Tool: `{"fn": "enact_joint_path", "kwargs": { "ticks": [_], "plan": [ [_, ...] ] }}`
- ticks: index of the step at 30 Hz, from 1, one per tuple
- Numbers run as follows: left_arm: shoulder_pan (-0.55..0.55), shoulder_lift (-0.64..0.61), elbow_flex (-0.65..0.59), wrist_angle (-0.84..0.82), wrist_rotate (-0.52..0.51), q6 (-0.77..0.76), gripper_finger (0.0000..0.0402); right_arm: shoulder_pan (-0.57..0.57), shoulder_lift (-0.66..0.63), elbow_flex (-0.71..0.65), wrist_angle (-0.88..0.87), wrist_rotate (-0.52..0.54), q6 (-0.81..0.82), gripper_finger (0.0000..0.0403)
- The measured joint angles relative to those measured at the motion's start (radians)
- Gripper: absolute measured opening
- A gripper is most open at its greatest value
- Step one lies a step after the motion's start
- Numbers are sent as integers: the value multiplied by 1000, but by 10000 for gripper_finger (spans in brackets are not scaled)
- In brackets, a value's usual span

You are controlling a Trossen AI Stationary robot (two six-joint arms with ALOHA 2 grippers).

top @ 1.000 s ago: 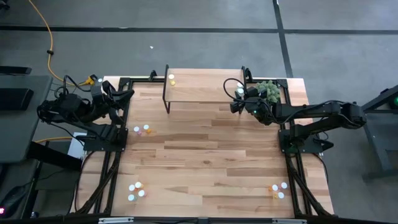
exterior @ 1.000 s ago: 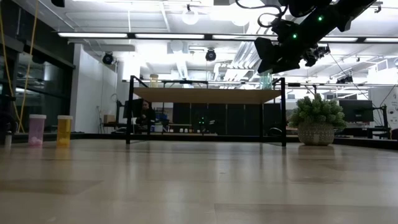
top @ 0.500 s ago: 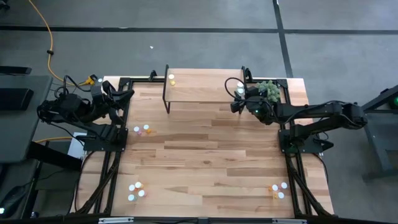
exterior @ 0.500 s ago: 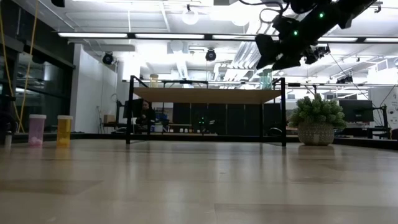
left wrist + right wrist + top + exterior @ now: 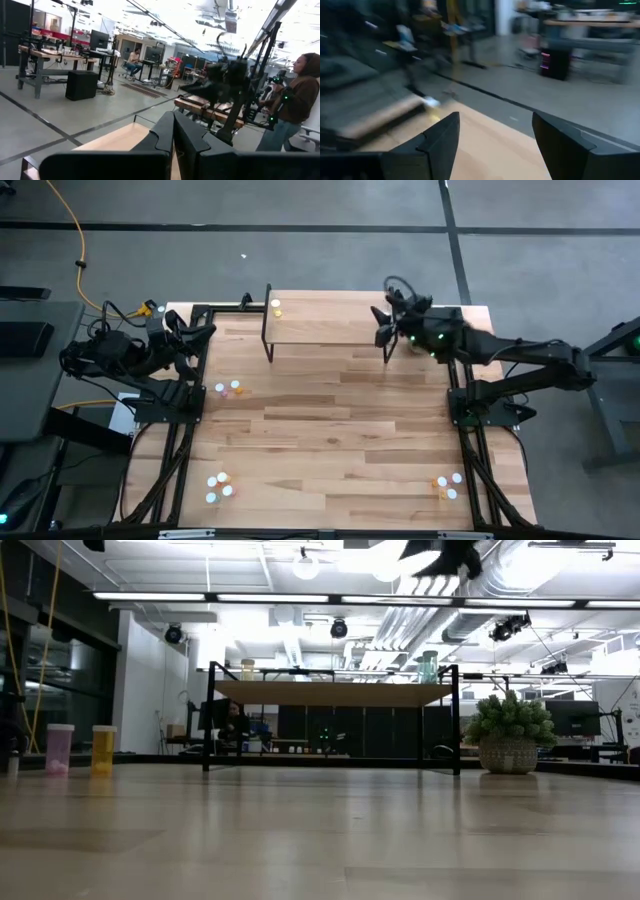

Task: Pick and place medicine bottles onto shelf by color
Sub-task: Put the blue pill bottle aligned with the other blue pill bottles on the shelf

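Observation:
The shelf [image 5: 325, 320] stands at the table's far middle. A yellow medicine bottle [image 5: 276, 307] stands on its left end and a pale teal one [image 5: 428, 667] on its right end. More bottles stand in small groups on the table: mid-left [image 5: 228, 388], near left [image 5: 220, 485] and near right [image 5: 447, 485]. My right gripper [image 5: 383, 332] hangs high over the shelf's right end, open [image 5: 492, 145], with nothing between its fingers. My left gripper [image 5: 205, 332] waits shut [image 5: 173, 135] at the table's far left edge.
A fuzzy green plant in a pot [image 5: 510, 735] stands right of the shelf; my right arm covers it in the high view. A pink bottle [image 5: 60, 748] and a yellow one [image 5: 103, 750] stand at the left in the low view. Bare planks lie mid-table [image 5: 330, 430].
My right gripper has risen well above the shelf's right end, nearly out of the low view's top, and has tipped up toward level. The teal bottle stays standing on the shelf below it.

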Motion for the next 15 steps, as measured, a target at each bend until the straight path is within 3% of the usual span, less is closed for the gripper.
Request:
{"fn": "enact_joint_path", "kwargs": {
  "ticks": [9, 12, 15],
  "plan": [
    [0, 9, 0, -1, 200, 42, 0, 15, 0, 119, -12, -522, 161, 241],
    [0, 23, 0, 0, 209, 26, 0, 53, 0, 120, -38, -598, 218, 241],
    [0, 56, 0, 0, 209, 21, 0, 103, 0, 120, -103, -605, 223, 240]
  ]
}}
